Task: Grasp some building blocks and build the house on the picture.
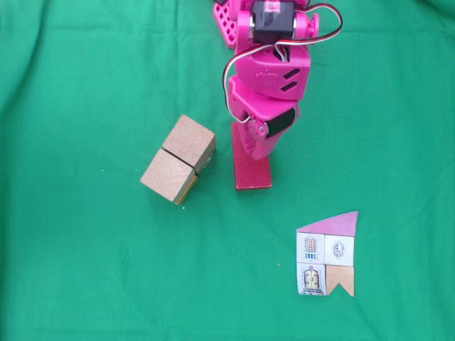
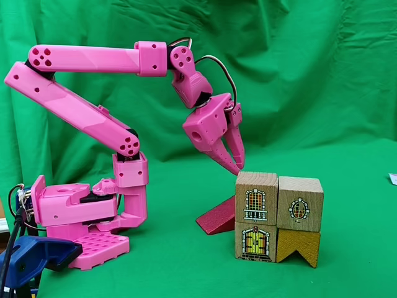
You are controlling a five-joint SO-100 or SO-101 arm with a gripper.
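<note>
- Since the dark-red slab point(image 1: 253, 172) lies tilted beside the stacked blocks point(image 1: 178, 159) in a fixed view, the gripper point(image 1: 254, 142) over its far end should clamp the long edges squarely — the picture point(image 1: 327, 253) lies well apart.
- In a fixed view the gripper point(image 2: 234, 162) hangs just above the tilted slab point(image 2: 217, 218), beside the blocks point(image 2: 278, 216); the fingers look nearly together, holding nothing — contact I cannot tell.
</note>
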